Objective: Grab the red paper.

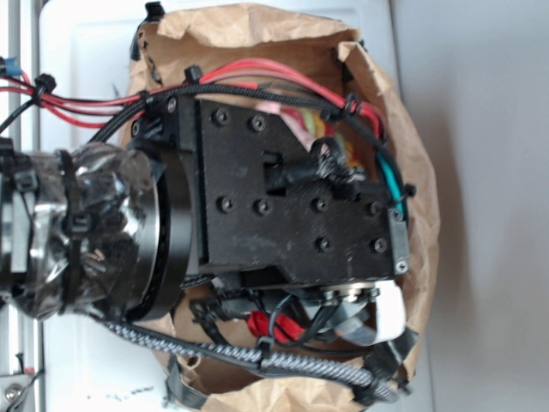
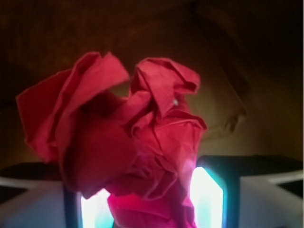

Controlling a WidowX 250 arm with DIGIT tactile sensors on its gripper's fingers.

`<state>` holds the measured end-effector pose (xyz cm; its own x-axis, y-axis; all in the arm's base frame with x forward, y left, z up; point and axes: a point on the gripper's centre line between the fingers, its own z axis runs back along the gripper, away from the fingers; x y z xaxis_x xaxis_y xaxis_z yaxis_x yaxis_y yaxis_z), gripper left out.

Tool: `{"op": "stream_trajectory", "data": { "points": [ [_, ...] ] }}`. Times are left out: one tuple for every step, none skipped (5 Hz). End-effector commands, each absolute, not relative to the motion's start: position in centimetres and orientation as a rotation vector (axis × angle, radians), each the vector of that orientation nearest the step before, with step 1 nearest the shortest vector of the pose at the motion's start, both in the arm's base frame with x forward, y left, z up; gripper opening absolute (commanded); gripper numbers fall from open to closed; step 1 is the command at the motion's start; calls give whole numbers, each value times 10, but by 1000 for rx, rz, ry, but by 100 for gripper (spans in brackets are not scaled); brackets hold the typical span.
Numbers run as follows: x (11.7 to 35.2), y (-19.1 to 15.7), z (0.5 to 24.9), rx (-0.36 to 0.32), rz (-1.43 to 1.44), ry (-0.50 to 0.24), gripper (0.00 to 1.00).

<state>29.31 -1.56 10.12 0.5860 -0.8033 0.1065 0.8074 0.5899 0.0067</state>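
The red paper (image 2: 142, 137) fills the middle of the wrist view as a crumpled, many-folded bright red wad. Its lower part sits between the two glowing pale fingers (image 2: 209, 199) of my gripper (image 2: 151, 202), which is shut on it. The wad bulges out beyond the fingertips, with the dark brown inside of a bag behind it. In the exterior view the arm's black wrist block (image 1: 292, 206) reaches down into the brown paper bag (image 1: 416, 172) and hides the fingers. Only a small red patch (image 1: 260, 326) shows below the block; I cannot tell whether it is the paper.
The crumpled bag rim (image 1: 249, 26) shows above, right of and below the arm's block. A striped red-yellow-green rope (image 1: 330, 129) and a bit of pink (image 1: 273, 110) peek out above the block. Red wires (image 1: 77, 103) and braided cable (image 1: 214, 350) run along the arm.
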Motion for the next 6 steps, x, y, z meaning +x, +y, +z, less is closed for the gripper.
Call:
{"op": "stream_trajectory", "data": {
  "points": [
    [278,3,145,-101,-529,-110,0],
    [270,6,151,-51,-487,-157,0],
    [266,3,161,11,-475,-267,0],
    [269,0,172,64,-460,-303,0],
    [276,2,177,64,-443,-297,0],
    [287,3,180,68,-433,-272,0]
  ]
}}
